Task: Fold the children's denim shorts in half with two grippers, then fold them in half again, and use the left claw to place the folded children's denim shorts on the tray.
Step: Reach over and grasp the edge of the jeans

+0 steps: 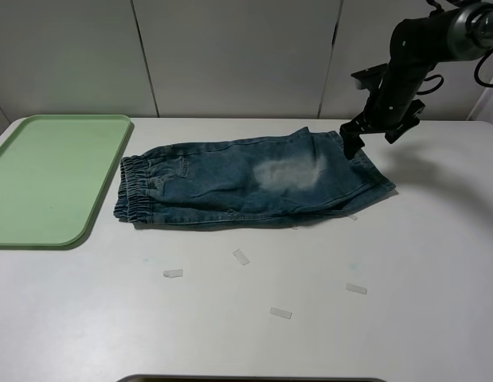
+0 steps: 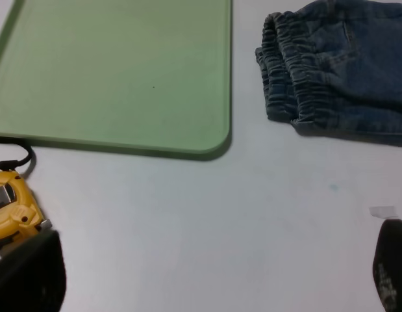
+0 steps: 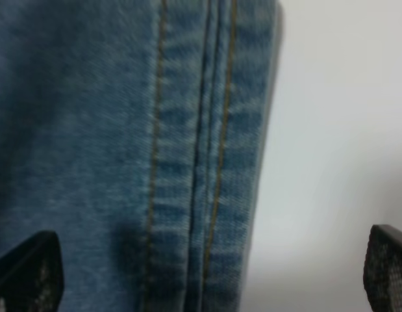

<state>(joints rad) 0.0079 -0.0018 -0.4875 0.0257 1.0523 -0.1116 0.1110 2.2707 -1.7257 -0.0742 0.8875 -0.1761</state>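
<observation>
Risk: the right gripper, jaws wide apart, hangs over the far hem corner of the children's denim shorts. Closing here may pinch only the top layer or slip off the edge, skewing the fold. The left gripper, also apart and holding nothing, sits near the tray, well off the cloth. Shorts lie mid-worktop, long axis left-right, waistband toward the tray, hems toward the right edge.

Plain white tabletop against a panelled wall.
The smooth white matte tabletop runs back to a pale grey panelled wall behind the right jaws, split by thin dark vertical seams. Soft, even light leaves a faint shadow on the tabletop beside those jaws.
</observation>
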